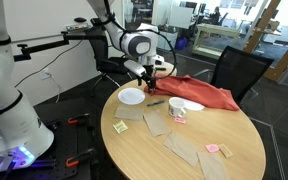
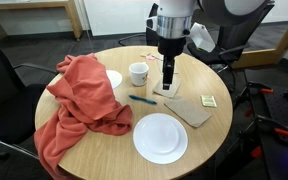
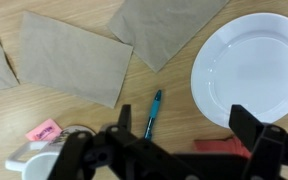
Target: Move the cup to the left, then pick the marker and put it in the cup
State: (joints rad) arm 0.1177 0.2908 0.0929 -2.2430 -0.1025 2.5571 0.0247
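The cup (image 1: pixel 177 106) is a small white mug standing upright near the table's middle, beside the red cloth; it also shows in an exterior view (image 2: pixel 138 73). In the wrist view only part of it (image 3: pixel 29 160) shows at the bottom left. The marker (image 3: pixel 153 113), a thin teal-green pen, lies flat on the wood between the cup and a plate and shows in both exterior views (image 1: pixel 156 101) (image 2: pixel 141 99). My gripper (image 3: pixel 182 118) is open and empty, hovering above the table near the marker (image 1: pixel 147 78) (image 2: pixel 170 86).
A red cloth (image 2: pixel 79 100) drapes over one side of the round table (image 2: pixel 104 155). There is a white plate (image 2: pixel 160 137) (image 3: pixel 252 68), a second plate half under the cloth (image 2: pixel 114 78), brown paper napkins (image 3: pixel 74 58), and pink (image 3: pixel 44 130) and yellow (image 2: pixel 209 100) cards. Office chairs (image 1: pixel 239 70) stand around.
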